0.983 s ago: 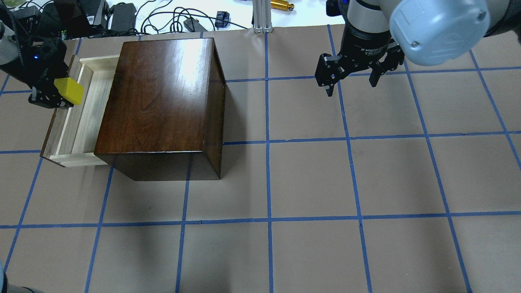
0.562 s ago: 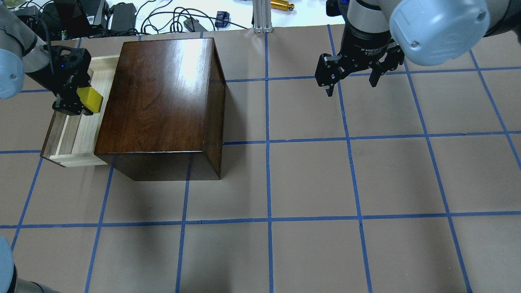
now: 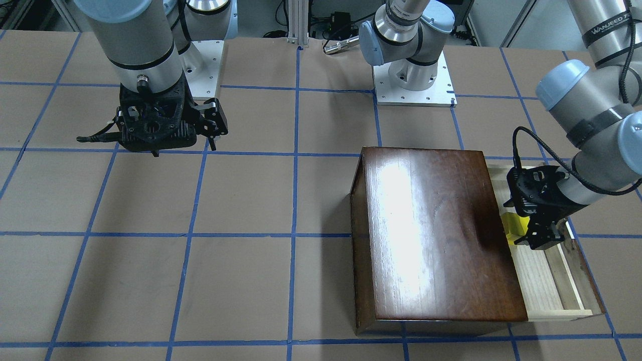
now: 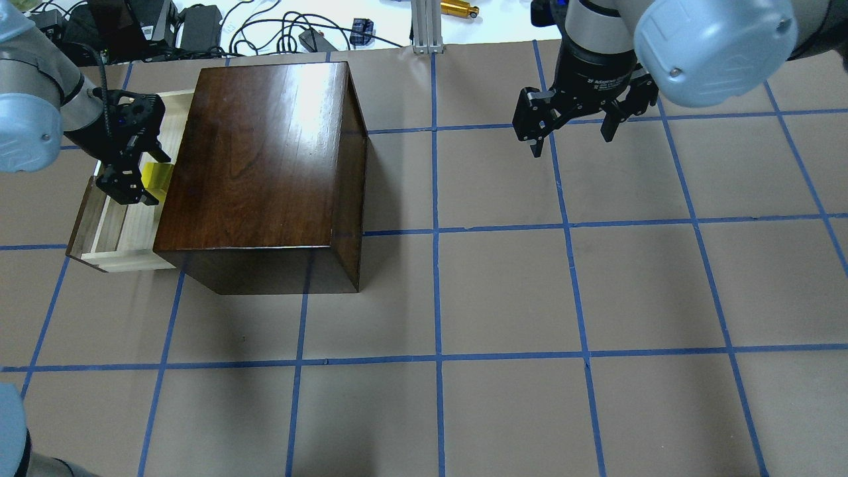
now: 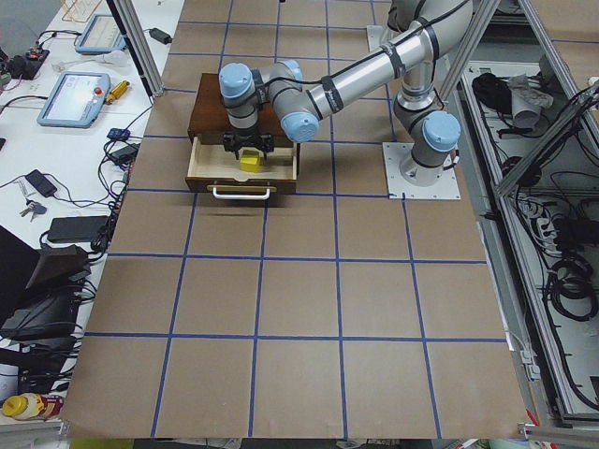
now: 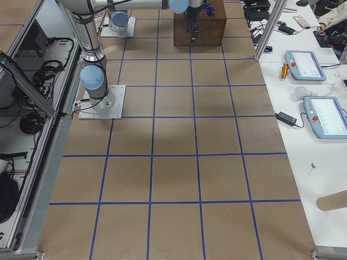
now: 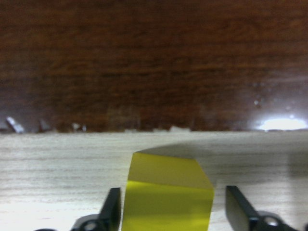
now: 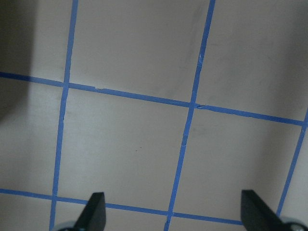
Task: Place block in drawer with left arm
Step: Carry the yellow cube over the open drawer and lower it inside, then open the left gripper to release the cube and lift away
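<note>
The left gripper (image 4: 154, 177) has come in from the worktop's left edge and dropped. The yellow block (image 7: 168, 192), which hung above the rim, now sits low inside the drawer (image 4: 126, 228), close against the dark wooden box (image 4: 258, 159) near the far-left corner. The claw looks released: one finger (image 7: 237, 204) stands clear of the block, with pale wood showing between them. The right gripper (image 4: 572, 141) hangs spread wide near the far edge, holding nothing.
</note>
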Available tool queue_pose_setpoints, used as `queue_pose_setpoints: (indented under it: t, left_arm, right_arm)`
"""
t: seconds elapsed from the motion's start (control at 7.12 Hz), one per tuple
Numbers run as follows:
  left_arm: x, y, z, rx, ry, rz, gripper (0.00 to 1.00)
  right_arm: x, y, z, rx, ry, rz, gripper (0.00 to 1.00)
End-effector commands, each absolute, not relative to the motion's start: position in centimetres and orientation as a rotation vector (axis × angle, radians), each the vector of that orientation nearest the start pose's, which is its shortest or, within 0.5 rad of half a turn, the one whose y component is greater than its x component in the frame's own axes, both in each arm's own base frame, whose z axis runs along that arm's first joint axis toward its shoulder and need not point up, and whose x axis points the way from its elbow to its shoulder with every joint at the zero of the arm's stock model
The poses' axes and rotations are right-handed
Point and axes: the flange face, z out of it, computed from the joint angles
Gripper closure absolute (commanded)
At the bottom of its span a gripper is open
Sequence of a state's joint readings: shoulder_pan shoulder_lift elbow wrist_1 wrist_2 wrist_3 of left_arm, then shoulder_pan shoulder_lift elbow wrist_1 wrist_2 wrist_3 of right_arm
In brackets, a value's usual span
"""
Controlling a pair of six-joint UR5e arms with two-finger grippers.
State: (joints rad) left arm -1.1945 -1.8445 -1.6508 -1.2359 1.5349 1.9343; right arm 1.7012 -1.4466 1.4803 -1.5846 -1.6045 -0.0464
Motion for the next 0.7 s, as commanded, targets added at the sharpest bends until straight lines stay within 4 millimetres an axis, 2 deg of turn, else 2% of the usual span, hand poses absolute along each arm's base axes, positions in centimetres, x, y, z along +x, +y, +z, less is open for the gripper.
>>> queue_pose_setpoints:
  t: [0.0, 0.42, 0.56]
  left_arm:
    - [7.8, -57.4, 38.7, 2.135, 2.296, -0.065, 0.00]
    - [5.1, -50.8, 47.9, 1.762, 2.558, -0.096, 0.00]
    - [4.6, -49.4, 48.8, 1.547, 2.694, -0.103, 0.00]
  right_arm:
    - [19.9, -52.1, 46.9, -0.280, 3.164, 0.029, 0.00]
    - [19.9, -52.1, 46.9, -0.283, 3.163, 0.029, 0.00]
    - [19.9, -52.1, 46.9, -0.280, 3.164, 0.029, 0.00]
